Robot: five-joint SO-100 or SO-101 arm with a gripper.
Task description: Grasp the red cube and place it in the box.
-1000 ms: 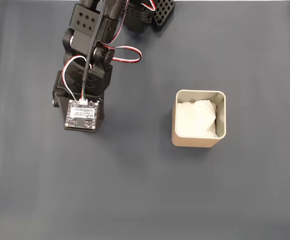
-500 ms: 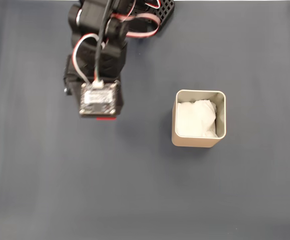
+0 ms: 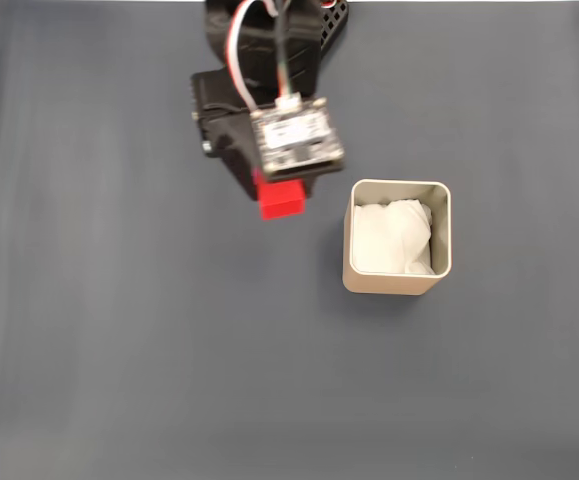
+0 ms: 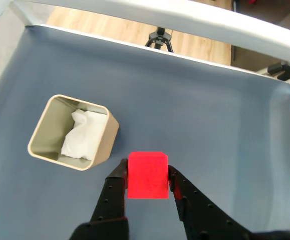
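Your gripper (image 4: 147, 172) is clamped on the red cube (image 4: 147, 175), one black finger (image 4: 115, 192) pressed against its left face and the other against its right face in the wrist view, with the cube sitting at the fingertips and its top face catching the light. In that same view the box (image 4: 103, 145) lies at about ten o'clock from the cube, near it but not touching, its beige walls open toward the camera and the crumpled white paper (image 4: 84, 135) bunched toward the right side of its interior. In the fixed view, looking down from above, you can see the red cube (image 3: 282, 200) poking out from under the arm's small circuit board (image 3: 297, 139), and the box (image 3: 397, 283) stands at roughly four o'clock from it, just beside it with a strip of bare cloth between them. The dark blue-grey cloth (image 3: 119, 350) covers the table in both views. At the top of the wrist view, beyond the table's pale edge, you can make out a tripod (image 4: 159, 37) standing on a wooden floor (image 4: 99, 25)
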